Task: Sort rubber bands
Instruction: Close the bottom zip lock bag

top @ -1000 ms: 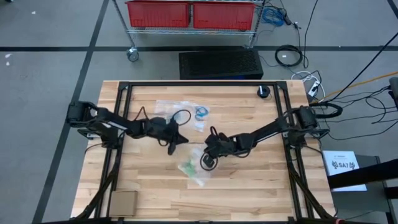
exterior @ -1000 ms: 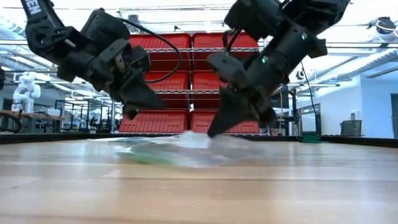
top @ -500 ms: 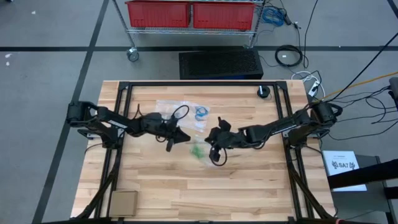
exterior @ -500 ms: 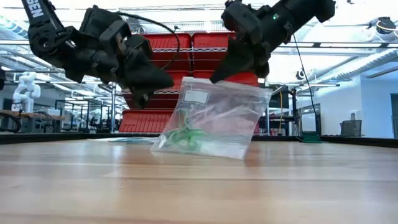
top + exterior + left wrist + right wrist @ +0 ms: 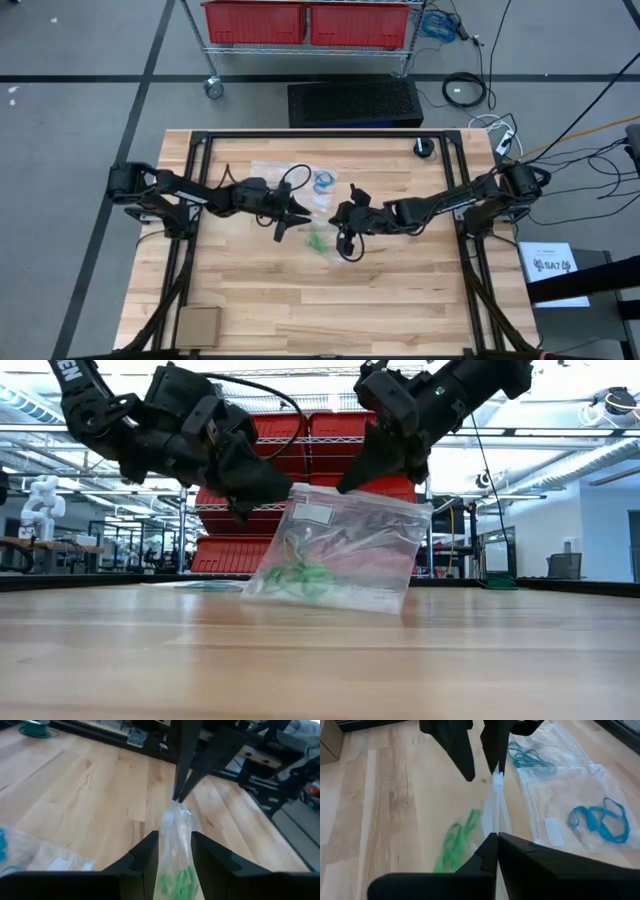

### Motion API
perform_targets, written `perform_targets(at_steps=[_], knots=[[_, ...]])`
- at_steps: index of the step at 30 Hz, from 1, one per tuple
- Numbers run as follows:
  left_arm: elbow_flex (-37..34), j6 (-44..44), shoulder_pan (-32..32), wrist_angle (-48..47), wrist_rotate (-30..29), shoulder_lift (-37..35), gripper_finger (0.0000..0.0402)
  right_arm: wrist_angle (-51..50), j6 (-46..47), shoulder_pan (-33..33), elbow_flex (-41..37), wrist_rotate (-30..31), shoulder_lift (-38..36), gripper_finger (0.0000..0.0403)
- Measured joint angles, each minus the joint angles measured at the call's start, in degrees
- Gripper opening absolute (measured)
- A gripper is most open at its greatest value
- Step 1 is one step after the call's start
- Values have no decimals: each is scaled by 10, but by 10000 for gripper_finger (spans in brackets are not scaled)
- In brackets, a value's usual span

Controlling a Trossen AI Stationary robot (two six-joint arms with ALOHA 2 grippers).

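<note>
Since a moment ago my left hand (image 5: 262, 488) has slid in to the bag's top edge, fingers spread either side. Green rubber bands (image 5: 300, 577) sit low inside the clear bag (image 5: 345, 555), which hangs with its bottom touching the worktop (image 5: 320, 660). My right hand (image 5: 375, 465), pressed together, pinches the bag's top. Blue rubber bands (image 5: 597, 817) lie in another bag farther back.

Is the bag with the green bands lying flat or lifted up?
Lifted. The bag hangs from the right gripper pinching its top edge, its lower edge touching the table; the green bands sit at its bottom.
</note>
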Motion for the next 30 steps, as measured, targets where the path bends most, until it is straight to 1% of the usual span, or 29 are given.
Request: perform_targets(at_steps=[3,5,7,10,11,15,17,20,23,25,27,30], knots=[[0,15,0,-10,-15,0,118,3,-1,0,0,-1,0,0],[0,16,0,-10,-27,0,104,4,-1,0,0,-8,0,0],[0,19,0,-10,-34,0,76,8,-1,0,0,-12,0,0],[0,37,0,-9,-33,0,20,17,-1,0,0,-13,0,0],[0,42,0,-8,-30,0,11,20,-1,0,0,-15,0,0],[0,47,-1,-6,-14,0,4,35,16,-2,0,-31,0,1],[0,47,-1,-5,-13,0,4,34,34,-10,0,-32,-1,9],[0,48,-1,-5,-10,0,3,36,40,-20,0,-31,-4,34],[0,55,-1,-6,-9,0,2,40,40,-31,0,-33,-10,69],[0,58,-1,-8,-7,0,2,48,39,-42,0,-52,-13,91],[0,60,-1,-8,-6,0,2,62,33,-54,0,-85,-13,108],[0,62,-1,-9,-6,0,1,89,12,-70,0,-131,-11,121]])
